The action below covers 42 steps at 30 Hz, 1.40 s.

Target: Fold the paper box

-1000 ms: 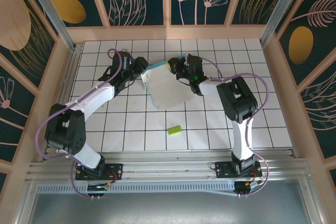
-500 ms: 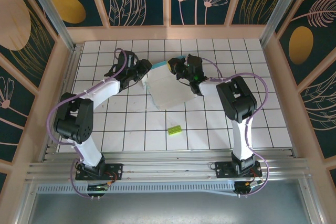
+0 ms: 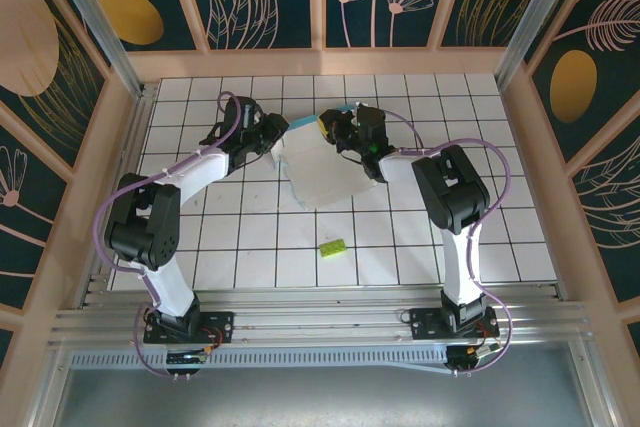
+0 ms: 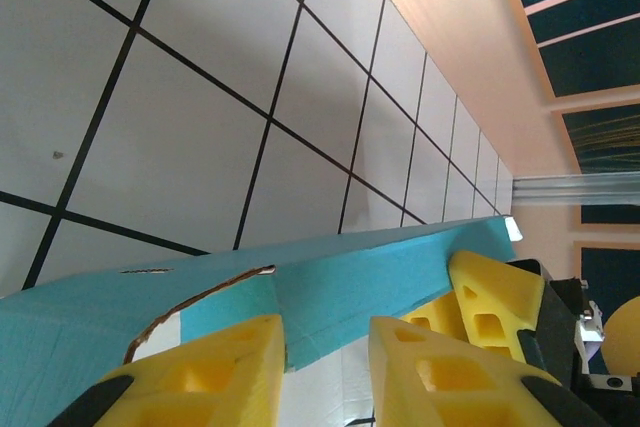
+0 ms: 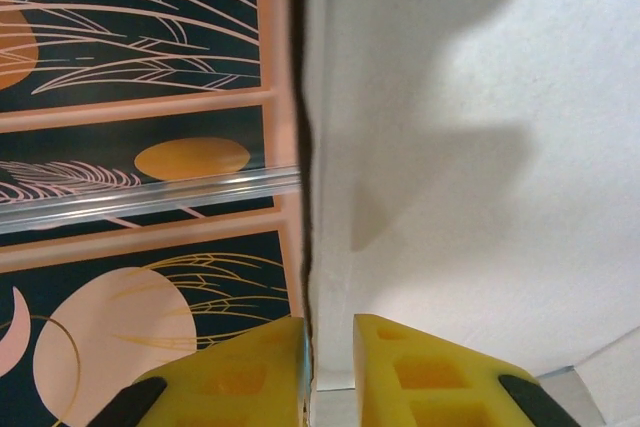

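Note:
The paper box (image 3: 320,172) lies as a partly folded sheet on the far middle of the table, pale side up, with a teal flap raised along its far edge. My left gripper (image 3: 276,137) is at the sheet's far-left corner. In the left wrist view the teal flap (image 4: 350,277) has its lower corner between the left gripper (image 4: 325,332) fingers, touching one, with a gap to the other. My right gripper (image 3: 336,133) is at the far edge. The right gripper (image 5: 330,325) stands slightly open around the edge of the white sheet (image 5: 450,147).
A small lime-green block (image 3: 332,245) lies on the tiles nearer the front. Wooden walls with patterned panels (image 3: 320,57) close the table on three sides. The right gripper's yellow fingers (image 4: 495,297) sit close in front of the teal flap.
My left arm has swung in and its gripper has reached the sheet's far-left corner, jaws narrowing. The right gripper's jaws have eased apart a little at the sheet's edge.

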Each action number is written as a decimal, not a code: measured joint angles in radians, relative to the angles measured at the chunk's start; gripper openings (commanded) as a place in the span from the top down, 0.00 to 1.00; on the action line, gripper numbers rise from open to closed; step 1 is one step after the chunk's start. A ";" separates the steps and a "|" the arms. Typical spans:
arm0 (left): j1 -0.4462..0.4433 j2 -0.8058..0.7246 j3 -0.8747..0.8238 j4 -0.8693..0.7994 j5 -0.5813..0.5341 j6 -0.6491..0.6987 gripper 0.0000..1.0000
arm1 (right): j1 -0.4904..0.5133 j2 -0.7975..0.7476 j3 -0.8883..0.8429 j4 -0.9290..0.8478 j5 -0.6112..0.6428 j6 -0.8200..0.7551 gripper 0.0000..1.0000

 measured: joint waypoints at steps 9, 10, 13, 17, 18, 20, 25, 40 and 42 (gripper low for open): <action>0.003 0.003 -0.009 0.016 0.010 -0.003 0.65 | 0.002 0.015 0.016 0.010 0.001 0.018 0.95; 0.003 0.003 -0.010 0.020 0.010 -0.003 0.63 | 0.002 0.018 0.019 0.013 0.001 0.018 0.95; 0.004 0.003 -0.010 0.025 0.010 -0.003 0.63 | 0.003 0.019 0.026 0.008 0.001 0.016 0.95; 0.009 0.003 -0.017 0.035 0.011 -0.003 0.66 | 0.005 0.019 0.031 0.000 0.002 0.011 0.95; 0.009 0.003 -0.018 0.035 0.011 -0.002 0.67 | 0.005 0.019 0.032 -0.001 0.002 0.009 0.95; 0.009 0.005 -0.018 0.038 0.013 -0.002 0.67 | 0.005 0.019 0.032 -0.004 0.005 0.009 0.95; 0.013 0.006 -0.017 0.032 0.001 0.012 0.65 | 0.005 0.019 0.034 -0.009 0.005 0.001 0.95; 0.014 0.010 -0.013 0.014 -0.002 0.036 0.71 | 0.015 0.019 0.054 -0.054 0.027 -0.044 0.95; 0.015 0.028 -0.012 0.019 0.013 0.024 0.76 | 0.015 0.019 0.054 -0.055 0.029 -0.044 0.95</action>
